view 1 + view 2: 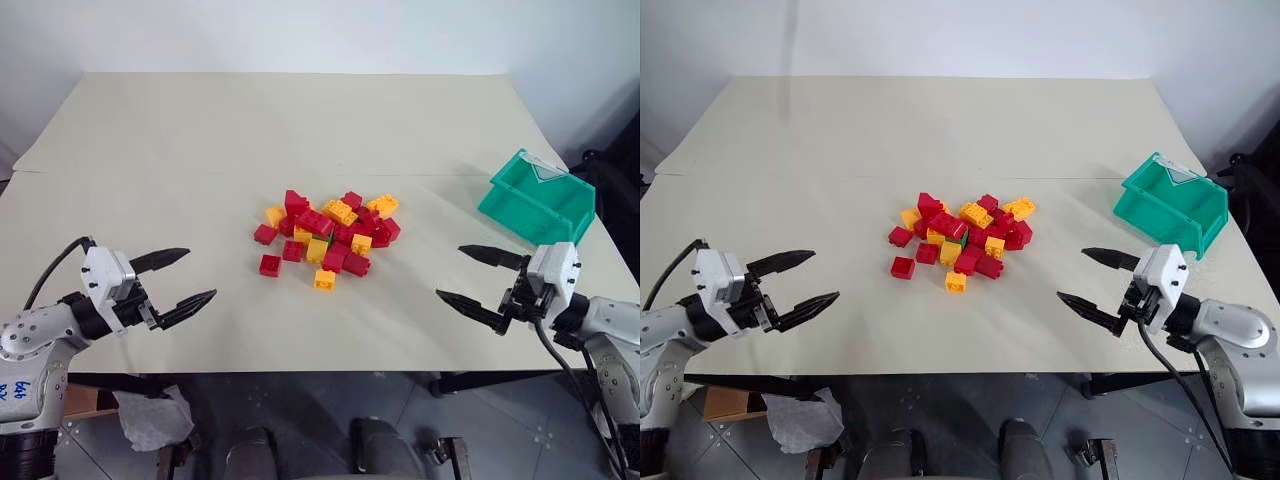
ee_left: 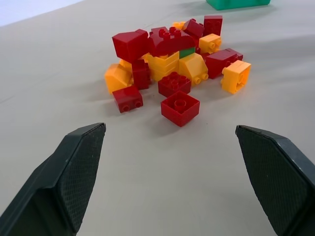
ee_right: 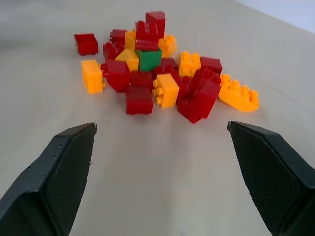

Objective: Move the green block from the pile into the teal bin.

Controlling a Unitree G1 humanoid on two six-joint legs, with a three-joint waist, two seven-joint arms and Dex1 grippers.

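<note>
The green block (image 3: 149,59) is small, hard and light, tucked in the pile (image 1: 327,235); I'd pinch its flat sides; both pincers, left pincer (image 1: 180,279) and right pincer (image 1: 478,279), are spread, holding nothing.

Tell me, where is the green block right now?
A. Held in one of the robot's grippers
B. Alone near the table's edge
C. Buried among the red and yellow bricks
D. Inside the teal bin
C: the green block sits wedged in the pile, with red and yellow bricks around it.

Left gripper (image 2: 170,184) fingers spread; pile (image 2: 172,61) ahead, green block (image 2: 186,53) buried.
</note>
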